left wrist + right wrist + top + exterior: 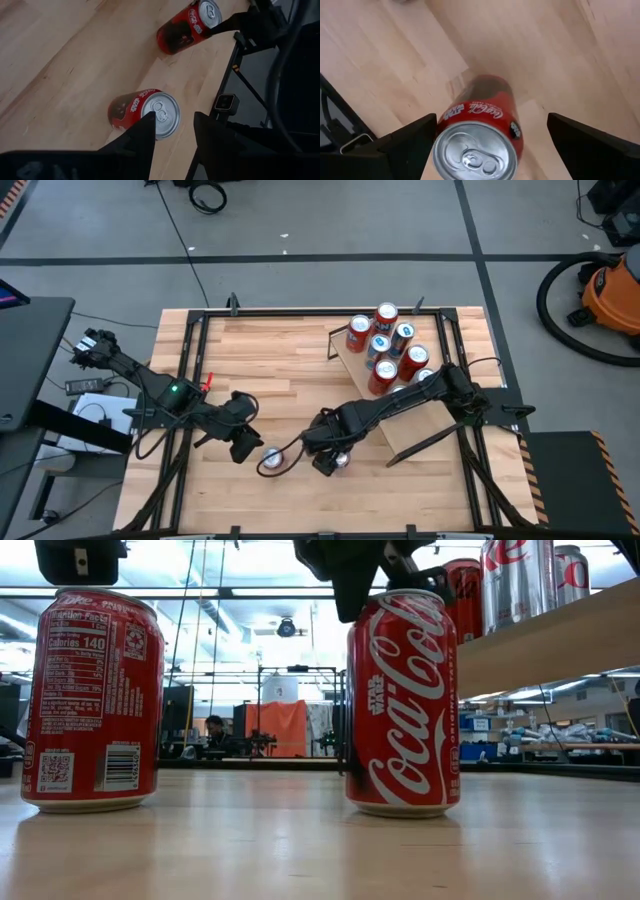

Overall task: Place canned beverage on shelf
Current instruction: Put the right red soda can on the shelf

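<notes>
Right gripper (485, 137) open wide, red can (477, 135) between fingers; off-centre closing risks tipping it; left gripper (172, 132) partly open above other can (145, 112)

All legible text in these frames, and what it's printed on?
"Coca-Cola" script, with a small "STAR WARS" mark: right red can, standing on the table.
"Nutrition Facts", "Calories 140": back panel of the left red can; the finer print, barcode digits and QR code are too small to read.
Partial red script "e": silver can on the shelf.
"Coca-Cola", faint: can between the right pincer's fingers.
Shelf can tops from above: unreadable.
</notes>
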